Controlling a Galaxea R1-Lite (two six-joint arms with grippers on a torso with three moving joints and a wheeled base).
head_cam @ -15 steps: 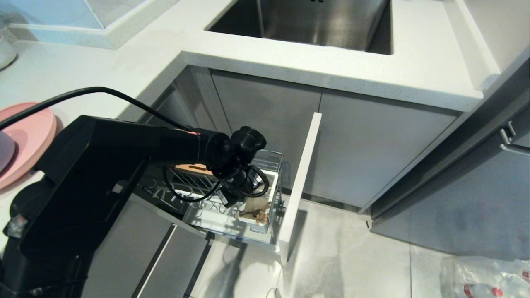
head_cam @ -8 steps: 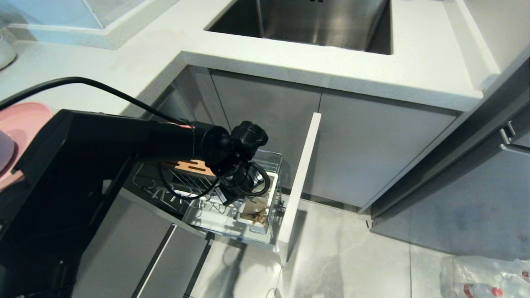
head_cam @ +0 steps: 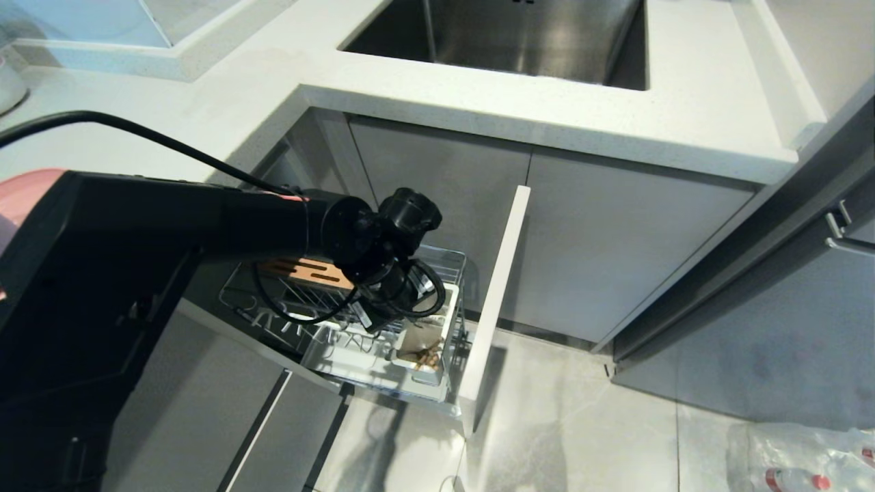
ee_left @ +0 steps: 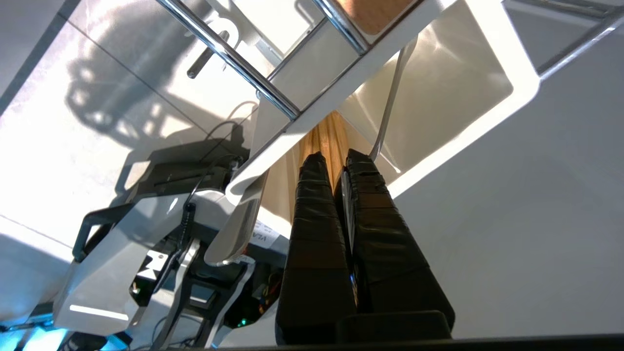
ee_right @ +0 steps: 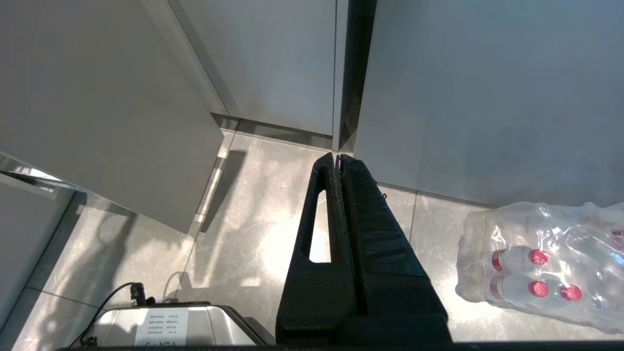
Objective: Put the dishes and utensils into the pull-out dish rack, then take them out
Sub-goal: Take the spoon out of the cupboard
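The chopsticks point(ee_left: 327, 141) stand in the white utensil cup point(ee_left: 487, 112) of the pull-out dish rack point(head_cam: 383, 321), which is drawn out below the counter point(head_cam: 547, 102), in the lower middle of the head view. The left claw point(ee_left: 336, 161) is clamped on a thin silver utensil, its two black fingers point(ee_left: 314, 195) just in front of the wood. A thin silver utensil handle point(ee_left: 390, 107) leans in the same cup, just beside the chopsticks. A wooden strip point(head_cam: 307, 268) lies across the rack behind the arm. At the left edge, part of the pink plate point(head_cam: 20, 188) shows on the counter. The right claw point(ee_right: 337, 158) hangs over the floor point(ee_right: 243, 229) with fingers together, near a pack of bottles point(ee_right: 536, 263).
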